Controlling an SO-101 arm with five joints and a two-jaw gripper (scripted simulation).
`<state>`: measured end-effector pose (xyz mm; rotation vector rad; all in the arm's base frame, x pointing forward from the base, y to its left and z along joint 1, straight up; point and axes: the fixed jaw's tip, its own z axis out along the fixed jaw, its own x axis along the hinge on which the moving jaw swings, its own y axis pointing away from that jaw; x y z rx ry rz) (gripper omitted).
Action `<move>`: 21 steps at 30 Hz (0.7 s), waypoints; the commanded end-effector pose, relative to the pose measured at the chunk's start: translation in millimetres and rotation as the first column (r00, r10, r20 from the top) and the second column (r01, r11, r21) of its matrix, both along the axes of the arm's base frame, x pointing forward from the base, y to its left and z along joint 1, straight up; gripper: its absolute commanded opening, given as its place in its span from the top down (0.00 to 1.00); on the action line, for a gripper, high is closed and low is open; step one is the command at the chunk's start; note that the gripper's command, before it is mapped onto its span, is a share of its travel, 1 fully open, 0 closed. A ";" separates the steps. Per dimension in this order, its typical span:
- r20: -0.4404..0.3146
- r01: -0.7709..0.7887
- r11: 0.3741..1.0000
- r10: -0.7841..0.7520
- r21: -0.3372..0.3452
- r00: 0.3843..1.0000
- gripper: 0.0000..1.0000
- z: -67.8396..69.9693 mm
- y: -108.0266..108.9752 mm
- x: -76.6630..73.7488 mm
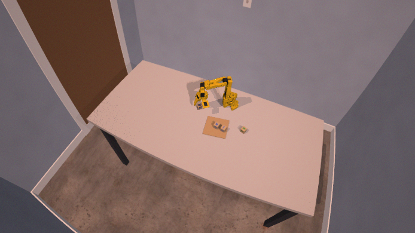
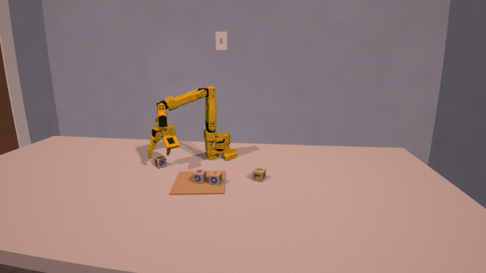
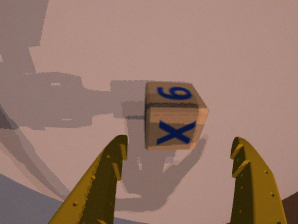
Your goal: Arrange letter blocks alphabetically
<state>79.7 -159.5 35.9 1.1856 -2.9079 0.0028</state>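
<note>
My gripper (image 1: 199, 103) (image 2: 159, 155) (image 3: 180, 137) is open and empty. It stands low over a wooden block (image 1: 199, 106) (image 2: 160, 162) (image 3: 175, 125) on the table. That block shows a blue X and a blue 6 in the wrist view and lies just beyond the fingertips, sideways between them. The tan mat (image 1: 208, 129) (image 2: 186, 188) carries a block with G on its side (image 1: 216, 125) (image 2: 199, 176) and one with O on its side (image 1: 223, 128) (image 2: 215, 178), close together. Their top marks are blurred. A green-lettered block (image 1: 243, 129) (image 2: 259, 174) lies off the mat.
The robot base (image 1: 229, 101) (image 2: 220, 146) stands behind the mat, near the table's (image 1: 171, 132) (image 2: 304, 220) wall-side edge. The O-sided block is near the mat's right edge in the top and exterior views. The arm's shadow falls around the X block.
</note>
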 end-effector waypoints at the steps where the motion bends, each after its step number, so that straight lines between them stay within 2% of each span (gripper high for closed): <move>1: 0.031 0.001 0.998 0.001 -0.055 1.000 0.65 2.1 -6.9 4.7; 12: 0.031 0.001 0.998 0.001 -0.055 1.000 0.65 -8.2 -6.6 4.6; 21: 0.031 0.001 0.998 0.001 -0.055 1.000 0.65 -10.5 -6.5 4.5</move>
